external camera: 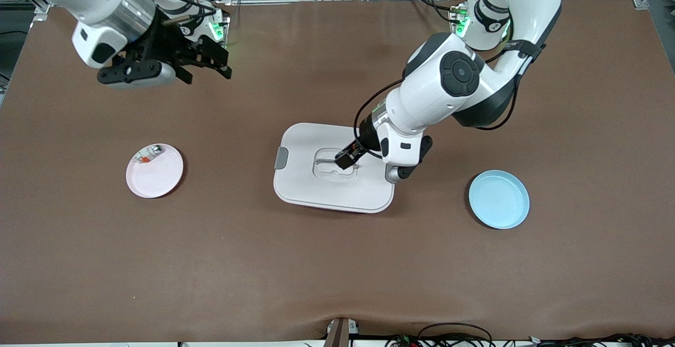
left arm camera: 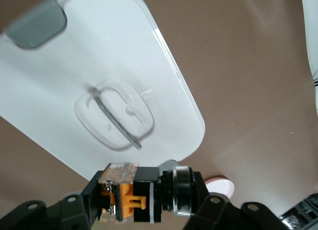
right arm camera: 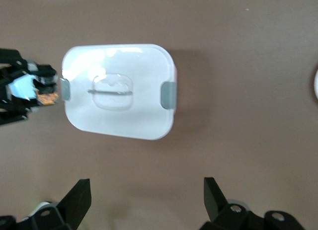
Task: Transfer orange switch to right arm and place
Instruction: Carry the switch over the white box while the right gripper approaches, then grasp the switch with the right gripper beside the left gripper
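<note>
The orange switch [left arm camera: 130, 200], a tiny black block with orange parts and a silver-ringed button end, is clamped endwise between the fingers of my left gripper [left arm camera: 146, 199]. That left gripper [external camera: 348, 157] hangs shut on the switch [external camera: 349, 155] well above the handle recess of a white lid [external camera: 306, 141] at the table's middle. From the right wrist view the switch [right arm camera: 47, 97] shows at the lid's edge. My right gripper [external camera: 206, 71] waits open and empty, high over the table near the right arm's base, with its fingertips [right arm camera: 82, 189] wide apart.
The white lid [right arm camera: 144, 115] has grey clips [external camera: 281, 157] at its ends. A pink plate [external camera: 158, 175] holding a small silvery-and-red piece [external camera: 148, 154] lies toward the right arm's end. A blue plate [external camera: 499, 199] lies toward the left arm's end.
</note>
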You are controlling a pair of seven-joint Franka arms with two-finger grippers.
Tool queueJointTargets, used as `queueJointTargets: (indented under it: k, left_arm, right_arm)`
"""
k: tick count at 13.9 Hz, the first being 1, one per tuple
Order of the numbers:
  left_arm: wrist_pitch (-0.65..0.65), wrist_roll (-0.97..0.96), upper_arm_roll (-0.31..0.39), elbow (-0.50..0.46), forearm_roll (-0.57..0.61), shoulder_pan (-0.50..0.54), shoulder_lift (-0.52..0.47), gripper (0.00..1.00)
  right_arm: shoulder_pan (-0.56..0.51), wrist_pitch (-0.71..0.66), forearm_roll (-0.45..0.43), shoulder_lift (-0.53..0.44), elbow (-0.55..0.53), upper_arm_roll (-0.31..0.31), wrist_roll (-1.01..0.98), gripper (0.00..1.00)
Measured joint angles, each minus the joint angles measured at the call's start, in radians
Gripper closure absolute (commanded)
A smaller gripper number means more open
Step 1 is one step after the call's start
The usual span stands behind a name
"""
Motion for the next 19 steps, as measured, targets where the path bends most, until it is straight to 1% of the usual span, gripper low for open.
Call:
queueJointTargets:
  k: [2, 4, 6, 8, 9, 11, 15, 19]
  left_arm:
    - [0.034, -0.071, 0.0, 0.013, -0.035, -0.023, 0.02, 1.0]
    - [0.055, -0.139, 0.0, 0.026, -0.075, -0.033, 0.036, 1.0]
    - [0.062, -0.185, 0.0, 0.04, -0.12, -0.042, 0.047, 1.0]
    - [0.062, -0.219, -0.001, 0.046, -0.151, -0.051, 0.053, 1.0]
    - [0.062, -0.229, -0.001, 0.047, -0.161, -0.057, 0.057, 1.0]
    - [0.063, -0.272, -0.001, 0.056, -0.164, -0.075, 0.072, 1.0]
    - [0.065, -0.312, 0.0, 0.068, -0.164, -0.095, 0.092, 1.0]
    - [0.065, -0.312, 0.004, 0.068, -0.164, -0.111, 0.093, 1.0]
  right_arm:
    - [0.016, 0.17, 0.07, -0.065, -0.165, 0.001, 0.0, 0.0]
    - [0.053, 0.322, 0.138, -0.107, -0.297, 0.001, 0.001, 0.0]
    - [0.106, 0.486, 0.208, -0.117, -0.394, 0.001, 0.002, 0.0]
    - [0.174, 0.652, 0.259, -0.114, -0.466, 0.002, 0.003, 0.0]
    - [0.203, 0.706, 0.303, -0.109, -0.484, 0.002, 0.006, 0.0]
    - [0.229, 0.758, 0.403, -0.086, -0.492, 0.003, -0.009, 0.0]
    - [0.225, 0.777, 0.534, -0.022, -0.476, -0.015, -0.125, 0.0]
    - [0.221, 0.782, 0.568, 0.062, -0.418, -0.022, -0.186, 0.0]
